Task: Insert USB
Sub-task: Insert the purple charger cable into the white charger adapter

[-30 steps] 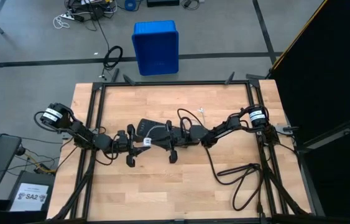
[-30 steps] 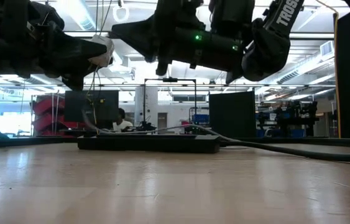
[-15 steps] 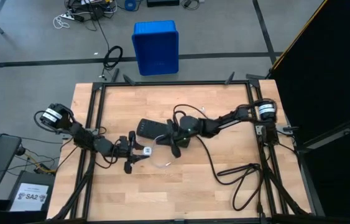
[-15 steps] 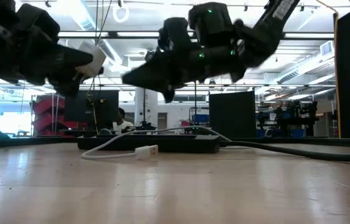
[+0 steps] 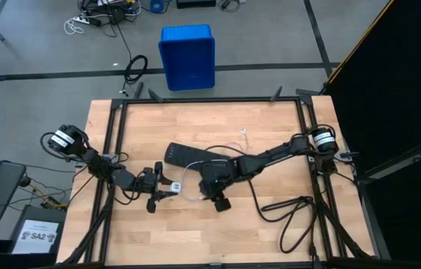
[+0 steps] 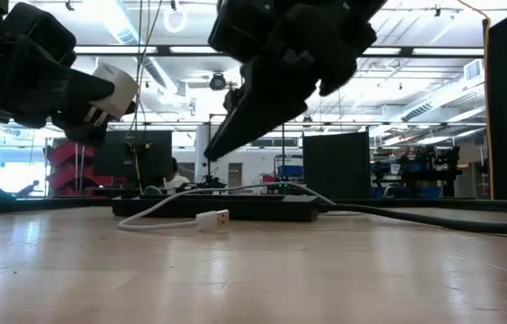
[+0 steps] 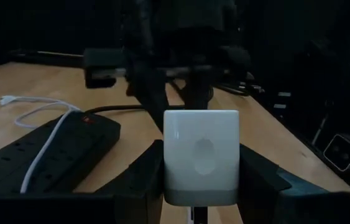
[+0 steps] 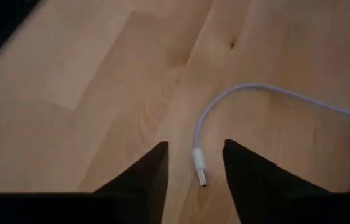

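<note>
The USB (image 5: 188,184) is a thin white cable. It runs over the black power strip (image 5: 186,155), and its plug end (image 8: 198,167) lies flat on the wood (image 6: 212,218). My right gripper (image 8: 195,149) hangs open over that plug, tipped down, with a finger on either side and clear of it; in the low view its tips (image 6: 217,148) are above the table. Left of it, my left gripper (image 5: 167,187) points level and is shut on a white charger block (image 7: 201,158). My left gripper pinches the charger block by its two opposite side faces (image 7: 170,163) between its two fingers (image 7: 142,177). The fingers lie level and reach in from the table's left. The block (image 6: 109,90) is held upright, lifted well clear of the table.
The power strip's thick black cord (image 5: 285,213) loops over the near right of the table. Black frame rails (image 5: 113,134) run along the left and right sides. A blue bin (image 5: 188,56) stands on the floor beyond the far edge. People and benches show in the room behind.
The USB's plug end was up beside the charger block a second ago and has since dropped onto the table. My right gripper has swung toward the near edge and tipped from level to pointing down over the plug. My left gripper has moved slightly down and toward the near edge with the block.
</note>
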You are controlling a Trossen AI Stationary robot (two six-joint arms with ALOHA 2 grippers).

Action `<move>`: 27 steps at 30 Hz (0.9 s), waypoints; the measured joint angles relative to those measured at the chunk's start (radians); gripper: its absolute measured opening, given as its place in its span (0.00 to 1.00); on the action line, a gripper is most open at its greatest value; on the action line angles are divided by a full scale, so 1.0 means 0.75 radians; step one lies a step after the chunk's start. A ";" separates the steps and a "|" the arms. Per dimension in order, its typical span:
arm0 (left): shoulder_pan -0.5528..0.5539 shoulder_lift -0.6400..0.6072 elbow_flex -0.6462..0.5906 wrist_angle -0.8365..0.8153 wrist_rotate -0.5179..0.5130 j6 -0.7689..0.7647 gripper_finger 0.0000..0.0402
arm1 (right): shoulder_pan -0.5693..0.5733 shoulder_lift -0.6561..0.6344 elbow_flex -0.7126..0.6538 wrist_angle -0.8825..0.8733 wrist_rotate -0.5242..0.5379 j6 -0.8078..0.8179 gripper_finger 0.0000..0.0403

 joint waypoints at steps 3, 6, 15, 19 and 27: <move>0.000 0.000 0.000 -0.001 -0.004 -0.002 0.31 | 0.022 0.014 0.009 0.025 0.064 -0.004 0.39; 0.000 0.000 0.000 0.000 -0.011 -0.005 0.31 | 0.036 0.043 0.011 0.022 0.115 -0.013 0.39; 0.000 0.000 0.001 -0.011 -0.033 -0.036 0.31 | 0.066 0.129 0.127 -0.082 0.186 -0.063 0.35; 0.000 0.000 0.001 -0.014 -0.033 -0.039 0.31 | 0.066 0.129 0.128 -0.073 0.202 -0.065 0.35; 0.000 0.001 0.002 -0.033 -0.033 -0.038 0.31 | 0.076 0.195 0.126 -0.017 0.219 -0.061 0.34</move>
